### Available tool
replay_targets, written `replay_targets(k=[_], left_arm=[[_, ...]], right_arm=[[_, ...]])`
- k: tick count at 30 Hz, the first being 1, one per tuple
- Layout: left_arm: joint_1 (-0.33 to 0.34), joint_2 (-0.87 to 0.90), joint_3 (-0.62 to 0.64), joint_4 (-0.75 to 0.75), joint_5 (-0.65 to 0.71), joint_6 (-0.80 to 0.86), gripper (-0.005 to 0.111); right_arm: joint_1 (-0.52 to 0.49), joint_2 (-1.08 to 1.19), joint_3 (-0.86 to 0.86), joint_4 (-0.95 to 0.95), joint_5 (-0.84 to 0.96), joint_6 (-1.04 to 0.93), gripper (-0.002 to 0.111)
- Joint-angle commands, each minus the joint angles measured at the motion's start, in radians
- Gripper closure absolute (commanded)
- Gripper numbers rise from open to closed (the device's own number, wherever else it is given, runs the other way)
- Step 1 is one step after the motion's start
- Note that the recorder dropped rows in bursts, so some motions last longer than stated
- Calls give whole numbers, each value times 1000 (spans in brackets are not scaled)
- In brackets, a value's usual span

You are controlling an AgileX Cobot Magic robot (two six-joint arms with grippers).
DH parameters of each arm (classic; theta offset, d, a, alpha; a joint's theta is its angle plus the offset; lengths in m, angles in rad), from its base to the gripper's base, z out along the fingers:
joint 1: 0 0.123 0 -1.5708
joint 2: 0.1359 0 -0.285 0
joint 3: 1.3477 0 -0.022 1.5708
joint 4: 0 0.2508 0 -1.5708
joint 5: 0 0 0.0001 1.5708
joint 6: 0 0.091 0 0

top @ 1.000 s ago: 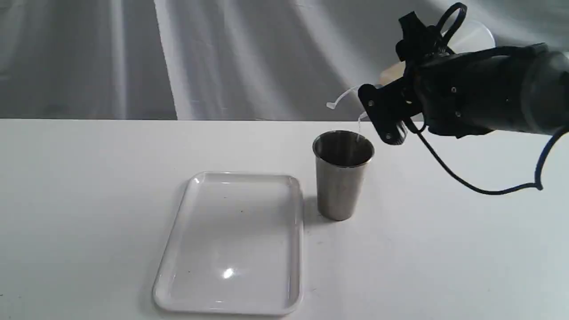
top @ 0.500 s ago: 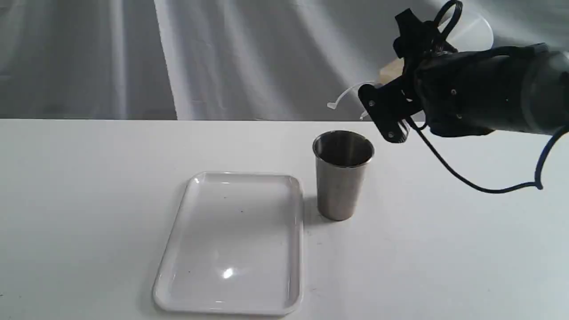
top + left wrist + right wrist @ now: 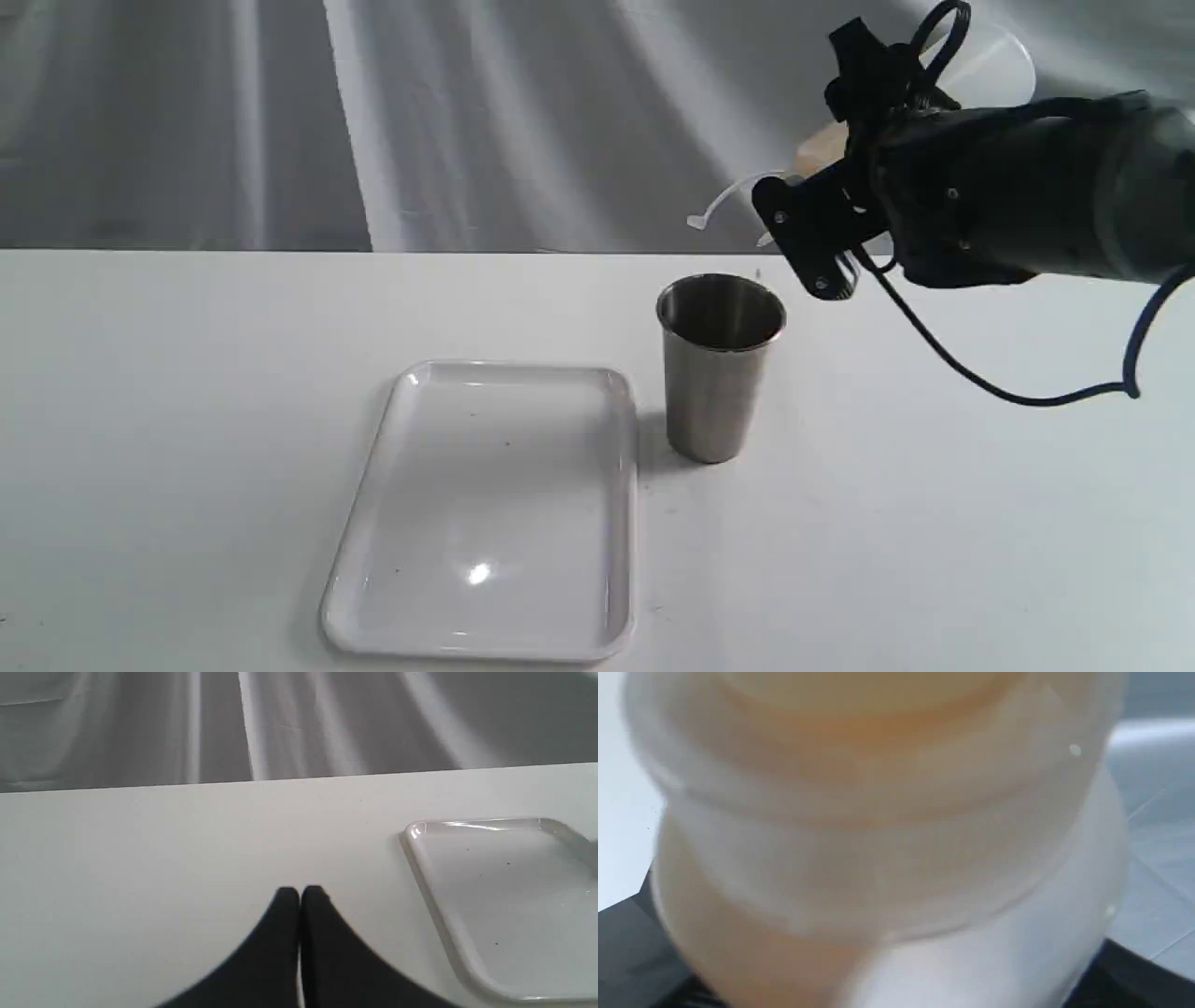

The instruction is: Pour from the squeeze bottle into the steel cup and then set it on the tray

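The right gripper (image 3: 810,233) is pinching the bottle (image 3: 826,149) and holding it in the air, tipped steeply so that its base is pointing up and back along the arm while its nozzle end is reaching down past the gripper. The cup (image 3: 719,373) is standing upright on the desk (image 3: 187,420) just below and beside that gripper, not touching it, and the tray (image 3: 485,485) is lying flat beyond the cup, on the side away from the gripper. The exterior view is showing only one black finger (image 3: 808,247) across the bottle, with the other hidden behind it. The nozzle tip is hard to pick out against the pale cloth (image 3: 467,121), though the tethered cap (image 3: 698,221) is dangling clear. The right wrist view is filling almost wholly with the blurred bottle (image 3: 878,812), amber showing through its wall, and dark gripper fingers (image 3: 621,952) are peeking out at the edges; neither cup nor tray is showing there. The left gripper (image 3: 300,895) is appearing only in its own wrist view, its tips pressed together with nothing between them, hovering over bare desk with the tray (image 3: 504,896) ahead and off to one side, partly cut off by the frame.
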Motion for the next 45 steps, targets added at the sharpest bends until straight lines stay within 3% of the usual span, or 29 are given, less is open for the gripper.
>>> replay_targets(k=[1,39,45], left_arm=[[2,-3,4,-1,-8,-6,107],[2,-3,4,-1,-8,-4,107],[2,-3,4,-1,-8,-6,107]], right_arm=[[1,-11,-9,-26,-12,-2,106],[11,-11,-9,-26,15,-104,106],[11,-11,-9,-26,6,12,106]])
